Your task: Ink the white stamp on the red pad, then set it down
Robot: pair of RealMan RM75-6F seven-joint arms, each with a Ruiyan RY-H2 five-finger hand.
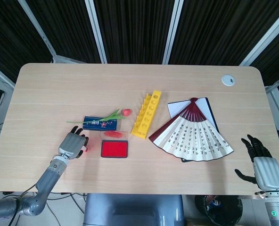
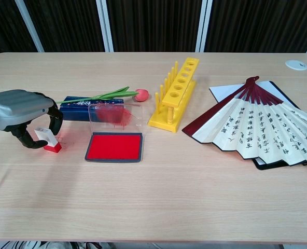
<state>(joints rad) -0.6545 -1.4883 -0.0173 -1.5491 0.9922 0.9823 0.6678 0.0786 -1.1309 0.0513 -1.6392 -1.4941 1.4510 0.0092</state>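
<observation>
Left hand (image 2: 24,116) gripping white stamp (image 2: 45,139), beside red pad (image 2: 114,147)

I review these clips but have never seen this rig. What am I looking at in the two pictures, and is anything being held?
Both cameras sit on a two-armed robot with human-like hands: one looks down from its head, one forward from its chest. Its left hand curls around a small white stamp with a red base, standing on the pale wooden table beside the open red ink pad. The right hand, at the table's edge, holds nothing. Also there: a yellow tube rack, an unfolded paper fan, an artificial tulip on a blue box.
</observation>
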